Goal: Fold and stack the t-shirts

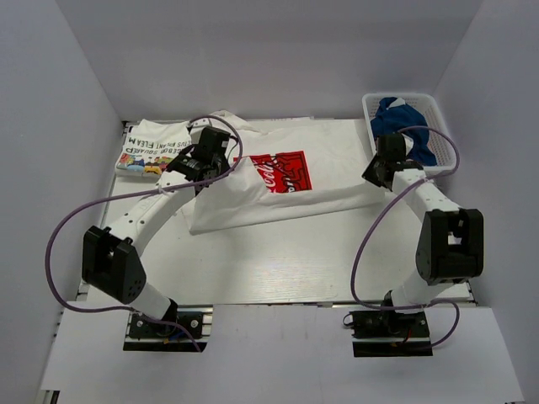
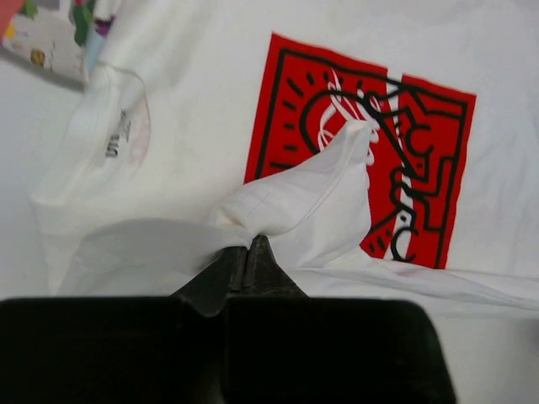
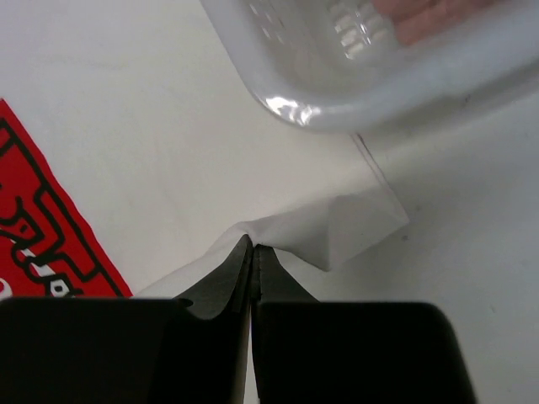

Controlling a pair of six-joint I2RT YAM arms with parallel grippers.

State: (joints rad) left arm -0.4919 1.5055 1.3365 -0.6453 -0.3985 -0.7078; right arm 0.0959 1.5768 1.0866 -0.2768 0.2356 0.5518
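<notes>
Both my jaws are clamped tight on the red-print tee, which lies across the middle of the desk. My left jaws pinch a bunched fold beside the print, and my right jaws pinch a corner just beside the basket. I judge that holding 2 points lets the cloth lift evenly for a fold. The lettered tee sits folded at the far left corner, likely as the stack's base.

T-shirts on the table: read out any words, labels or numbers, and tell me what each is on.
Nothing reads clearly.
folded t-shirt: black block lettering, too small to read.
red print on the spread t-shirt: white script, illegible.
neck label: dark print, blurred.
</notes>
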